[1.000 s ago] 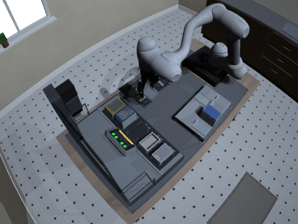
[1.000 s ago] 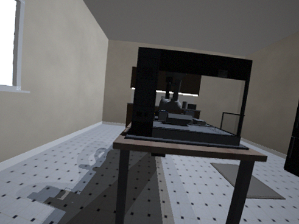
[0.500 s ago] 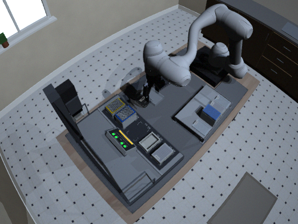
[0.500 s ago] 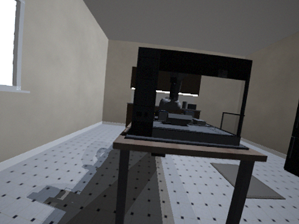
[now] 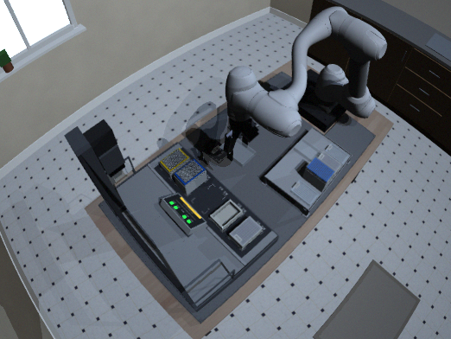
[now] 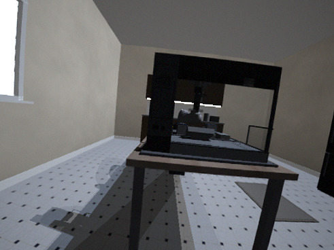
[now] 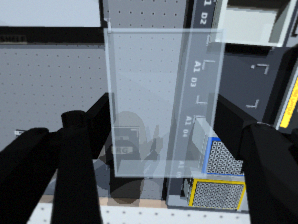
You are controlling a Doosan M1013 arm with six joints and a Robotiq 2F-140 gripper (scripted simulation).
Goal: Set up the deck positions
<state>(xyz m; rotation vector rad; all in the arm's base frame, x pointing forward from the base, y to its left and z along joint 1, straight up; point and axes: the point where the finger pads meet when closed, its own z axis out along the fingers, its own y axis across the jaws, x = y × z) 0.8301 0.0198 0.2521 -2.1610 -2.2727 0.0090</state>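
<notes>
My gripper (image 7: 161,106) is shut on a clear tip rack cover (image 7: 162,100) and holds it flat above the table, over the RG nest. In the top view the gripper (image 5: 227,151) hangs just beside the deck row. The blue-framed tip rack (image 5: 189,171) and the yellow-framed tip rack (image 5: 174,159) stand uncovered at the row's end; both also show in the wrist view, blue (image 7: 222,157) and yellow (image 7: 216,192). The position beside them (image 5: 212,193) is bare. Then come an open reservoir (image 5: 225,214) and a sealed block (image 5: 246,231).
The shelf unit (image 5: 308,169) stands across the table and holds a blue-topped item (image 5: 321,168) and pale flat items. A box with green lights (image 5: 182,213) sits beside the deck row. A dark frame (image 6: 211,102) stands over the deck.
</notes>
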